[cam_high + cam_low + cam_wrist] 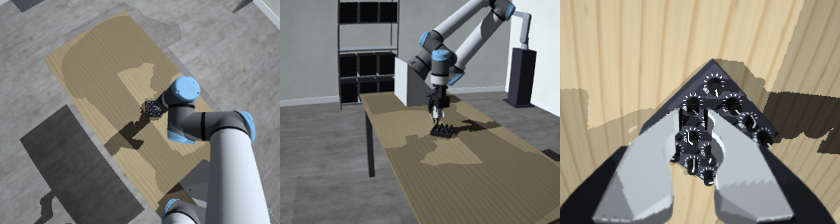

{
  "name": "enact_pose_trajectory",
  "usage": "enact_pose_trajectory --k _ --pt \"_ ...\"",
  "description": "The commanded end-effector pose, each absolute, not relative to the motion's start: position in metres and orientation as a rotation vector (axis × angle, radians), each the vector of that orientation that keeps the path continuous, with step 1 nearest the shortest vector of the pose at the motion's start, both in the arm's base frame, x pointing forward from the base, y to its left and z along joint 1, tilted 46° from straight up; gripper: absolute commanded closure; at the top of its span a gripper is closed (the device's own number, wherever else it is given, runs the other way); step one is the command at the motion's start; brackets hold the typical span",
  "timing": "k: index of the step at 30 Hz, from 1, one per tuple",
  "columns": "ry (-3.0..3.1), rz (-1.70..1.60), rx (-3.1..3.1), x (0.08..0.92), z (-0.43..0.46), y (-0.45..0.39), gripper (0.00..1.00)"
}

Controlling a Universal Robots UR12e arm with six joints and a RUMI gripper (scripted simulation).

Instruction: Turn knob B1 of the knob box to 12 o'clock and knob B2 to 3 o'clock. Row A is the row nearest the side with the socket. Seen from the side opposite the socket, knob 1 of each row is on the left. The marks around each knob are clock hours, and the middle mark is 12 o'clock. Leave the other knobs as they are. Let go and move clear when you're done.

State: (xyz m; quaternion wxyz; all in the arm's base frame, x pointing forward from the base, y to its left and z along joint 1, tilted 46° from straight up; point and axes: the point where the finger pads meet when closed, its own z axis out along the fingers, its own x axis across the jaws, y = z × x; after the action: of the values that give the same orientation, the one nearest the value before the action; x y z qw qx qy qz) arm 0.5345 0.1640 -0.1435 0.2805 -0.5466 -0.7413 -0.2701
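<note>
The black knob box (152, 109) (442, 134) (713, 65) sits on the table, turned like a diamond in the wrist view. Its knobs have white marks and white pointer lines. In the wrist view the far corner knob (715, 84) has its pointer toward the image bottom. One knob (693, 103) shows just beyond the fingertips, another knob (691, 136) between the fingers, lower in the image. My gripper (436, 120) (693, 110) points down over the box, open by a narrow gap; no knob is plainly held in it. The fingers hide several knobs. The socket and row letters cannot be made out.
The wooden table (94, 49) (405, 166) carries the box. A pale upright panel (401, 81) stands at the table's far end. A shelf rack (348, 49) with dark bins and a dark pedestal (522, 76) stand behind. Arm shadows cross the table beside the box.
</note>
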Motion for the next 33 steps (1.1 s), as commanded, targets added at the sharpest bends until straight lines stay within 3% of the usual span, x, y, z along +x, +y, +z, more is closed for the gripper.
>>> enact_pose_trajectory --k 1,33 --pt "-1.990 -0.725 -1.466 0.537 -0.144 0.162 0.89" --pt "-1.986 -0.723 -1.464 0.532 -0.153 0.174 0.89"
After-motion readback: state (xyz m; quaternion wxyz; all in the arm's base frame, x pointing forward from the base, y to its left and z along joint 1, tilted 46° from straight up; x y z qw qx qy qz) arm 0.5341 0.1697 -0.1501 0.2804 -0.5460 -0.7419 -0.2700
